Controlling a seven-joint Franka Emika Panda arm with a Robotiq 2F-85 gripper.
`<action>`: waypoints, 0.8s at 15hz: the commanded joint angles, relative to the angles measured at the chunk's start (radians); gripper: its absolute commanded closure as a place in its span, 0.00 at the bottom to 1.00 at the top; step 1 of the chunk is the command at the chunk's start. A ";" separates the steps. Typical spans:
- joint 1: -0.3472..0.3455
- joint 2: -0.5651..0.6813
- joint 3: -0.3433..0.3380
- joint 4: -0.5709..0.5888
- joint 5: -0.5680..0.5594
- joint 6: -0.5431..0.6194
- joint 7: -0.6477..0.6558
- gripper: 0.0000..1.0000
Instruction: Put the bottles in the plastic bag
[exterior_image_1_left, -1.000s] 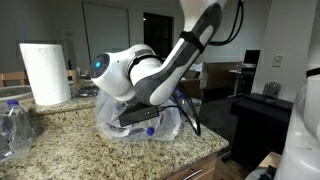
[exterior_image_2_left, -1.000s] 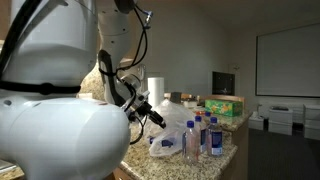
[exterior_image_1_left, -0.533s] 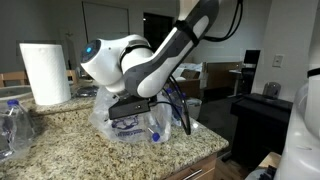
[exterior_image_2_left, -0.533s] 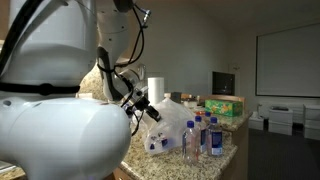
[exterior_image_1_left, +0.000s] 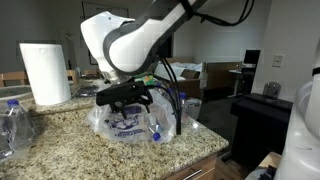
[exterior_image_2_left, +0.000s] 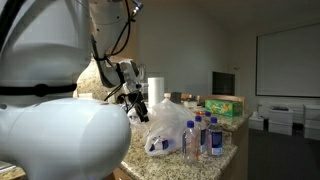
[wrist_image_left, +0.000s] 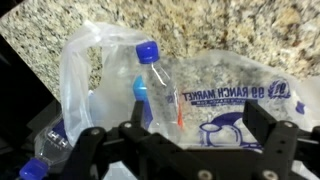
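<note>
The end effector (exterior_image_1_left: 124, 96) had risen out of the plastic bag (exterior_image_1_left: 120, 128) and stood wide and empty above it, leaving a blue-capped bottle (wrist_image_left: 157, 88) lying inside on the worktop (exterior_image_1_left: 60, 140), while several bottles (exterior_image_2_left: 203, 136) still waited beside the bag, so the job was partly done.

**Item 1.** Plastic bag (wrist_image_left: 245, 70): thin, whitish, translucent film, heavily crinkled, with a blue printed logo. It lies slumped on the counter (exterior_image_1_left: 60, 135).

**Item 2.** Bagged bottle (wrist_image_left: 160, 92): clear, with a blue screw cap and a red label strip. It lies flat inside the film, cap toward 12 o'clock in the wrist view. A second blue cap (wrist_image_left: 140, 90) sits at its 9 o'clock.

**Item 3.** Corner bottle (wrist_image_left: 40, 165): blue cap, at 7 o'clock in the wrist view. Whether it is inside the bag cannot be told.

**Item 4.** Upright bottles (exterior_image_2_left: 210, 140): clear with blue caps, standing outside the bag, just beside it at its 3 o'clock in an exterior view.
</note>
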 joint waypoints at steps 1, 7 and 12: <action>0.002 -0.129 -0.012 -0.008 0.233 -0.098 -0.266 0.00; -0.021 -0.240 -0.046 0.109 0.364 -0.386 -0.553 0.00; -0.055 -0.299 -0.071 0.118 0.349 -0.444 -0.697 0.00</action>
